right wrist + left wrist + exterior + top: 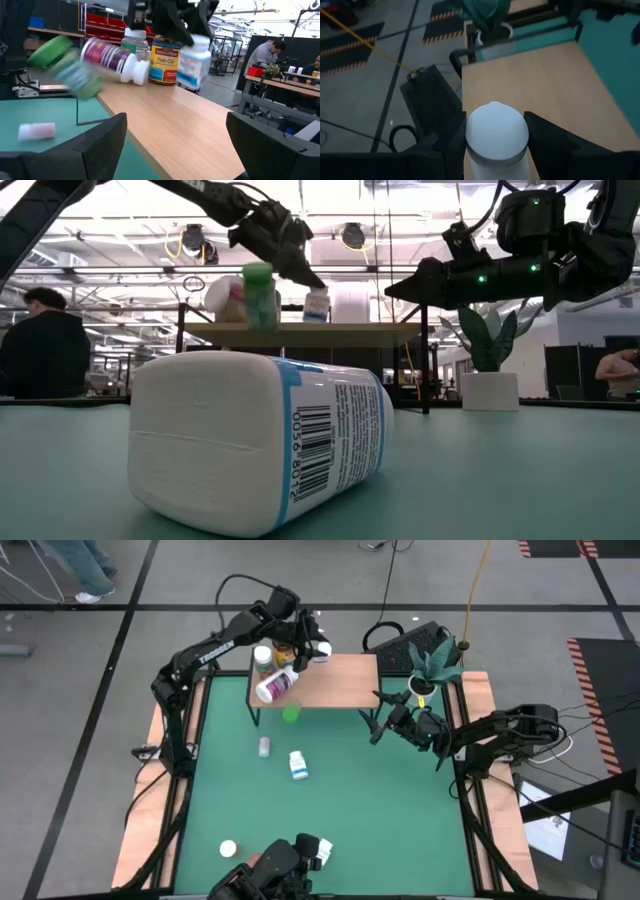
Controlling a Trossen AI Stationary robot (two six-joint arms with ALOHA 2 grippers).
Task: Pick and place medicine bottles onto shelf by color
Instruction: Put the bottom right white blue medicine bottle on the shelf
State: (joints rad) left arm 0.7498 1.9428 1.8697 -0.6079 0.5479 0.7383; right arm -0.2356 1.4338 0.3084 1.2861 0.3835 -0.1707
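L gripper [318, 648], upper centre of high view, pinches a white-capped bottle [496, 134] upright on the shelf [335, 680] w/ other bottles beside it, while R gripper [385, 718] hangs spread at shelf's right edge, holding nothing.

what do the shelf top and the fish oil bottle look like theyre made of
Shelf top: light wood or wood-look laminate, matte, with faint straight grain lines. Fish oil bottle: probably amber plastic with a glossy yellow printed label; plastic or glass can't be told apart.
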